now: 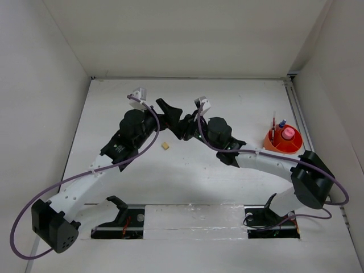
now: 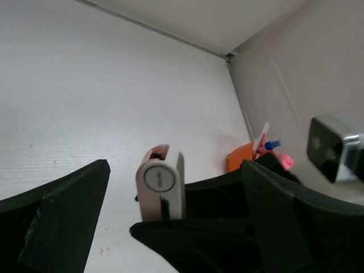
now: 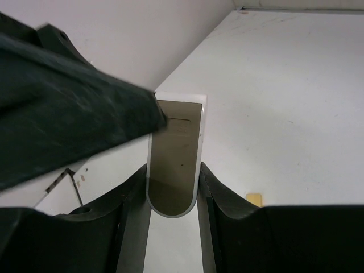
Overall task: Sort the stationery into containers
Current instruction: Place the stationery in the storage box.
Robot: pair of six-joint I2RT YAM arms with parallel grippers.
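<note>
My right gripper (image 3: 173, 170) is shut on the pink-white piece (image 3: 175, 153), which stands upright between its fingers. In the left wrist view the piece (image 2: 161, 185) sits between the wide-open fingers of my left gripper (image 2: 175, 170), held from below by the right gripper's black fingers (image 2: 227, 227). In the top view the two grippers meet above mid-table, left (image 1: 166, 112) and right (image 1: 185, 126); the piece is hidden there. The orange-red cup (image 1: 273, 143) at the right holds pens, a pink-capped tube (image 1: 289, 133) and a blue-capped bottle. The tan eraser cube (image 1: 165, 146) lies on the table.
White walls enclose the table on the left, back and right. The cup also shows in the left wrist view (image 2: 239, 159) near the right wall. The eraser shows in the right wrist view (image 3: 254, 199). The right arm's wrist camera (image 2: 335, 148) sits close to my left gripper.
</note>
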